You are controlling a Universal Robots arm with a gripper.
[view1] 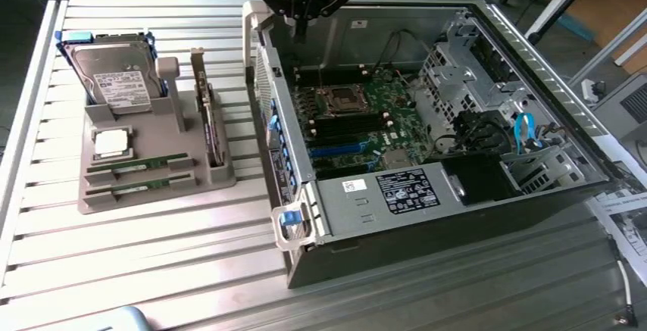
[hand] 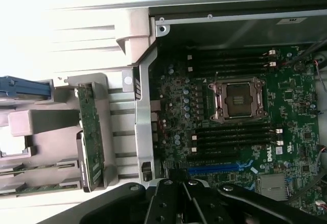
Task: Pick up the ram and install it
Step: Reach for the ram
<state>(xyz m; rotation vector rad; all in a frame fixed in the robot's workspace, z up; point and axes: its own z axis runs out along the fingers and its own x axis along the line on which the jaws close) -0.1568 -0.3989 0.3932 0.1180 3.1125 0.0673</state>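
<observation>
Gripper [view1: 299, 34] poised above the open computer case [view1: 404, 229], at the far corner of the case on the exterior view's left; fingers [view1: 297, 24] pressed together into one slim dark tip pointing downward, with nothing held between them; in the wrist view the same closed gripper [hand: 180, 180] hangs over the edge of the motherboard [hand: 286, 112], near the blue slot [hand: 214, 168] and not touching the board; directly beyond the tip lie the square metal-framed CPU socket [hand: 239, 99] and the long black memory slots [hand: 230, 137] on either side of it; the ram [view1: 139, 164] lies well apart from the fingers, outside the case, on its long edge in a groove of the grey holder [view1: 111, 204] that stands on the slatted metal table [view1: 121, 270] to the exterior view's left of the case; a second ram stick [view1: 142, 186], alike in form, lies just beside it in the next groove, on the side nearer the camera; both sticks are untouched, with the case wall between them and the gripper; on the same holder, an upright expansion card [view1: 209, 123] stands at the side nearest the case, a square silver CPU chip [view1: 111, 143] lies just behind the sticks, and a hard drive [view1: 121, 73] leans at the far end.
</observation>
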